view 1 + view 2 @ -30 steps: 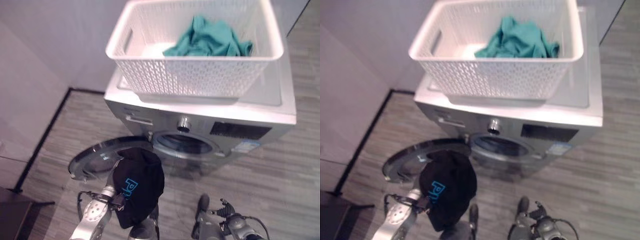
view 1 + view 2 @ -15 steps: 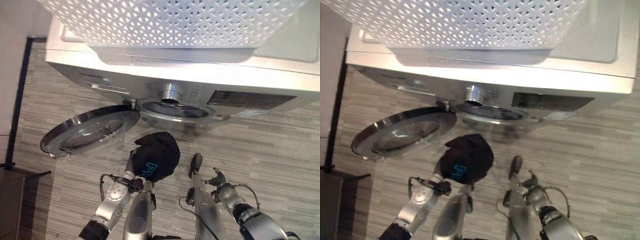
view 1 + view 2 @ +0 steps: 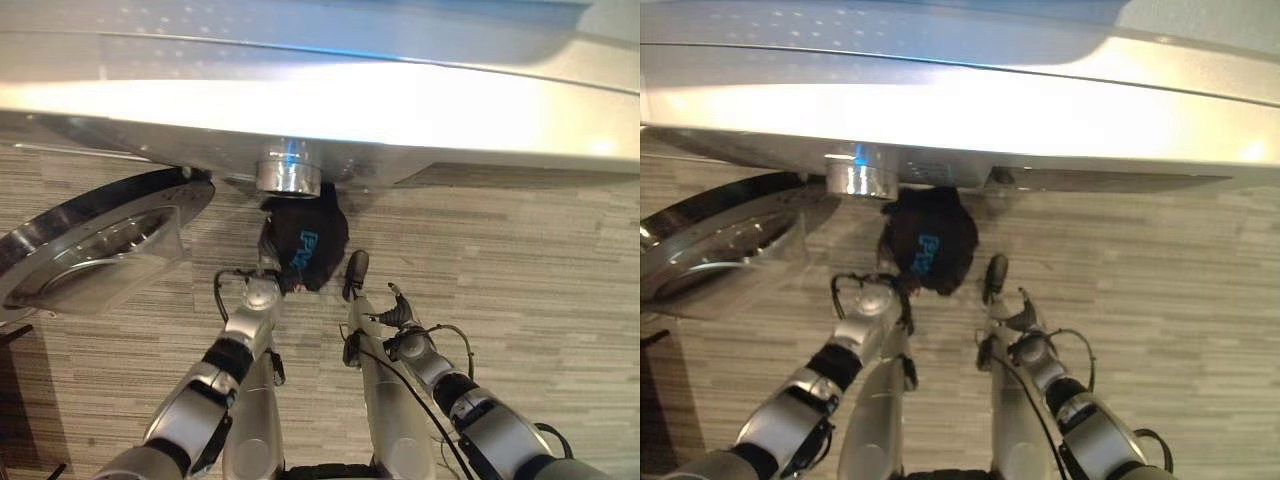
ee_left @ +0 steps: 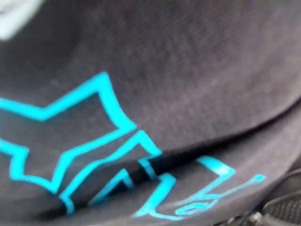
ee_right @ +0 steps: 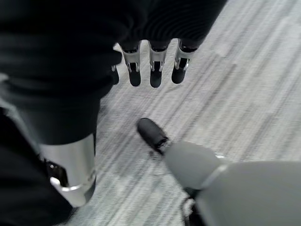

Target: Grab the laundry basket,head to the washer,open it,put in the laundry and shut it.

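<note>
Where blue print shows, the black garment [image 3: 303, 245] nears the washer [image 3: 320, 100].

No legible text is found. A bright cyan outlined graphic with letter-like strokes is printed on the black fabric garment [image 4: 155, 94], but it cannot be read. No label or number is made out on the silver-grey washing machine front [image 3: 320, 110].
</note>
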You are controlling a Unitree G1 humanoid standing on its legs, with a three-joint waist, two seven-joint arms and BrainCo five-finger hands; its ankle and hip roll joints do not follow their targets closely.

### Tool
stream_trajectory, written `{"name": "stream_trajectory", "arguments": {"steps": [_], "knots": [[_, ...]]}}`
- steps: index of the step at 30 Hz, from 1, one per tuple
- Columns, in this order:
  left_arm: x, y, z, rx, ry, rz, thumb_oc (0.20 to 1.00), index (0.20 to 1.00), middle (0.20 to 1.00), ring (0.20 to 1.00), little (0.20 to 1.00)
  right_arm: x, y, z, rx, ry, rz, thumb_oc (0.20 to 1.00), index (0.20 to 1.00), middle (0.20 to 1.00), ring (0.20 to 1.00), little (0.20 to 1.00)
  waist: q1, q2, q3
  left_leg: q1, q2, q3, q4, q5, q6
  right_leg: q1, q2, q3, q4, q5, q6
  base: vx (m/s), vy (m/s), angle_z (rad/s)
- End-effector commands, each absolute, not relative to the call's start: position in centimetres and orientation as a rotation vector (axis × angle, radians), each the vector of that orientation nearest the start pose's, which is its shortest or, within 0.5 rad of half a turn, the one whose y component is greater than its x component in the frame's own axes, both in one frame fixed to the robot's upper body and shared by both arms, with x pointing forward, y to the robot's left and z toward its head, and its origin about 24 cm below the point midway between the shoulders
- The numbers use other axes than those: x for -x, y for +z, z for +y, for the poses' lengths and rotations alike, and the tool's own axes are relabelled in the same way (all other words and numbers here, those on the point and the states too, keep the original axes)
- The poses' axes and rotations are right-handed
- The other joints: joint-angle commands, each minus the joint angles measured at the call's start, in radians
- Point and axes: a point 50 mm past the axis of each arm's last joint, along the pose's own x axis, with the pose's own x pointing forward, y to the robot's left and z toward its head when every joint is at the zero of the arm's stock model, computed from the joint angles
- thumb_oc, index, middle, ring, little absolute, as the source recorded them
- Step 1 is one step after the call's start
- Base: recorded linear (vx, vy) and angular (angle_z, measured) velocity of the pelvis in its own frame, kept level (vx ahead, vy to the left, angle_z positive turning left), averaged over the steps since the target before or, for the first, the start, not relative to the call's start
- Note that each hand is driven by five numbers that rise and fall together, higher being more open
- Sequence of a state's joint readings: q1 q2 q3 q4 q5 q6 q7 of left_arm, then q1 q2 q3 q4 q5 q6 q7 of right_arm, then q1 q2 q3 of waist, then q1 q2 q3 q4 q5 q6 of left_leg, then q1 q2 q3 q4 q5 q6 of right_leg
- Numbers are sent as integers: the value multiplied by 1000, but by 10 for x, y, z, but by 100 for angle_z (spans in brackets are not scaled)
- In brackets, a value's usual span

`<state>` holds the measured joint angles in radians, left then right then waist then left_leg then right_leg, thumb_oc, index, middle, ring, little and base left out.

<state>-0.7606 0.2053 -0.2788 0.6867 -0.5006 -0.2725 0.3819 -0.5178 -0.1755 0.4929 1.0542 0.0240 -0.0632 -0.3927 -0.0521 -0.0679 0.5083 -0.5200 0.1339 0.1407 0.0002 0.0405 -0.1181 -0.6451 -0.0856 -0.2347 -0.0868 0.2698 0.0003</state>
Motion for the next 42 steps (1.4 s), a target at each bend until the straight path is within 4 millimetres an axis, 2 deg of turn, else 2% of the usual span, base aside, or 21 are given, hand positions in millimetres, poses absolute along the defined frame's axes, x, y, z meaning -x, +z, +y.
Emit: {"name": "stream_trajectory", "arguments": {"steps": [1, 7, 9, 10, 12, 15, 20, 24, 26, 27, 29, 30, 32, 33, 34, 35, 37, 38, 39, 40, 42], "knots": [[-370, 149, 147, 237, 231, -361, 200, 200, 200, 200, 200, -294, -52, -142, 601, -8, 388, 1000, 1000, 1000, 1000, 1000, 9, 23, -57, -163, 18, 21, 24, 59, 9, 57, -40, -35, 81, -209, 112, 14, -29, 11], [-384, 234, 177, 302, 369, -579, 200, 200, 200, 200, 200, -298, -37, -123, 535, 33, 282, 1000, 1000, 1000, 1000, 1000, -40, -10, -69, -306, 40, -28, 176, -20, 18, -94, -37, -35, 251, -275, 100, 10, -35, 13], [-387, 247, 182, 301, 385, -599, 200, 200, 200, 200, 200, -301, -32, -120, 525, 36, 259, 1000, 1000, 1000, 1000, 1000, -49, -14, -72, -338, 41, -40, 205, -31, 21, -126, -38, -33, 286, -288, 98, 0, 0, 0], [-390, 278, 184, 265, 379, -648, 200, 200, 200, 200, 200, -305, -23, -119, 505, 35, 207, 1000, 1000, 1000, 1000, 1000, -70, -18, -75, -393, 49, -65, 274, -60, 36, -186, -39, -20, 374, -318, 89, 0, 0, 0], [-391, 301, 185, 243, 367, -682, 200, 200, 200, 200, 200, -309, -14, -122, 507, 32, 163, 1000, 1000, 1000, 1000, 1000, -84, -13, -75, -451, 48, -85, 344, -94, 50, -240, -46, -16, 445, -349, 84, 14, 7, -6], [-391, 370, 140, 195, 178, -741, 200, 200, 200, 200, 200, -314, -11, -140, 534, -3, 188, 1000, 1000, 1000, 1000, 1000, -110, 23, -96, -579, 37, -114, 444, -135, 73, -367, -71, -3, 594, -416, 75, 69, 19, 1], [-390, 401, 131, 174, 126, -730, 200, 200, 200, 200, 200, -311, -12, -156, 533, -29, 207, 1000, 1000, 1000, 1000, 1000, -116, 42, -114, -636, 36, -118, 502, -159, 76, -419, -73, 9, 645, -443, 68, 41, -4, 13], [-388, 429, 178, 57, 232, -648, 200, 200, 200, 200, 200, -313, 0, -179, 539, -68, 179, 1000, 1000, 1000, 1000, 1000, -120, 58, -130, -655, 39, -109, 547, -181, 79, -434, -68, 22, 664, -457, 61, 58, -4, -2], [-385, 437, 176, 108, 220, -657, 200, 200, 200, 200, 200, -313, 2, -182, 543, -75, 173, 1000, 1000, 1000, 1000, 1000, -122, 64, -132, -656, 35, -108, 546, -183, 80, -435, -69, 24, 663, -458, 60, 41, -17, -9], [-373, 458, 173, 122, 205, -730, 200, 200, 200, 200, 200, -313, 6, -188, 545, -93, 159, 1000, 1000, 1000, 1000, 1000, -124, 69, -136, -655, 34, -107, 540, -182, 79, -432, -71, 25, 656, -458, 62, 44, -15, -7], [-320, 529, 121, 150, 57, -983, 200, 200, 200, 200, 200, -311, 22, -209, 572, -137, 98, 1000, 1000, 1000, 1000, 1000, -139, 80, -144, -649, 29, -101, 505, -172, 75, -423, -71, 26, 619, -450, 64, 63, -27, 8], [-319, 529, 120, 150, 55, -983, 200, 200, 200, 200, 200, -311, 22, -209, 571, -138, 98, 1000, 1000, 1000, 1000, 1000, -137, 80, -143, -648, 29, -101, 504, -172, 75, -423, -71, 26, 618, -449, 64, 60, -23, 16], [-271, 555, 89, 235, -94, -1237, 200, 200, 200, 200, 200, -298, 25, -218, 538, -184, 58, 1000, 1000, 1000, 1000, 1000, -163, 75, -147, -645, 29, -93, 452, -157, 70, -411, -66, 27, 552, -434, 70, 36, -23, 12], [-275, 549, 87, 184, -60, -1237, 200, 200, 200, 200, 200, -292, 23, -225, 549, -196, 63, 1000, 1000, 1000, 1000, 1000, -164, 76, -157, -639, 28, -92, 440, -151, 70, -405, -63, 29, 540, -428, 70, 13, -28, 11], [-291, 539, 85, 108, -36, -1168, 627, 627, 627, 627, 627, -287, 21, -234, 570, -210, 78, 1000, 1000, 1000, 1000, 1000, -164, 79, -166, -635, 26, -92, 426, -143, 68, -402, -62, 33, 528, -423, 70, 15, -10, 14], [-310, 531, 98, -166, 57, -1083, 1000, 1000, 1000, 1000, 1000, -279, 13, -246, 582, -223, 126, 1000, 1000, 1000, 1000, 1000, -162, 94, -174, -628, 23, -89, 415, -132, 69, -402, -58, 38, 528, -416, 70, 16, 1, 8], [-315, 529, 99, -451, 151, -1065, 1000, 1000, 1000, 1000, 1000, -274, 6, -251, 591, -213, 158, 1000, 1000, 1000, 1000, 1000, -155, 98, -178, -620, 21, -89, 401, -125, 68, -396, -55, 37, 525, -415, 69, 2, 4, -4], [-314, 530, 98, -459, 152, -1066, 1000, 1000, 1000, 1000, 1000, -274, 6, -250, 587, -212, 156, 1000, 1000, 1000, 1000, 1000, -155, 94, -176, -618, 20, -89, 399, -124, 68, -395, -55, 37, 524, -414, 69, -3, 22, -9], [-322, 529, 113, -887, 368, -992, 1000, 1000, 1000, 1000, 1000, -270, 0, -257, 605, -204, 194, 1000, 1000, 1000, 1000, 1000, -153, 103, -178, -612, 23, -85, 393, -118, 66, -393, -55, 36, 518, -408, 71, -12, 22, -7], [-319, 534, 114, -1093, 484, -993, 1000, 1000, 1000, 1000, 1000, -271, -1, -257, 610, -193, 201, 1000, 1000, 1000, 1000, 1000, -153, 101, -175, -610, 23, -87, 390, -114, 65, -392, -54, 35, 515, -404, 73, -12, 23, -3], [-318, 535, 113, -1103, 489, -997, 1000, 1000, 1000, 1000, 1000, -273, -1, -255, 604, -190, 197, 1000, 1000, 1000, 1000, 1000, -154, 94, -171, -609, 23, -87, 389, -113, 65, -391, -54, 36, 515, -404, 73, 0, 0, 0]]}}
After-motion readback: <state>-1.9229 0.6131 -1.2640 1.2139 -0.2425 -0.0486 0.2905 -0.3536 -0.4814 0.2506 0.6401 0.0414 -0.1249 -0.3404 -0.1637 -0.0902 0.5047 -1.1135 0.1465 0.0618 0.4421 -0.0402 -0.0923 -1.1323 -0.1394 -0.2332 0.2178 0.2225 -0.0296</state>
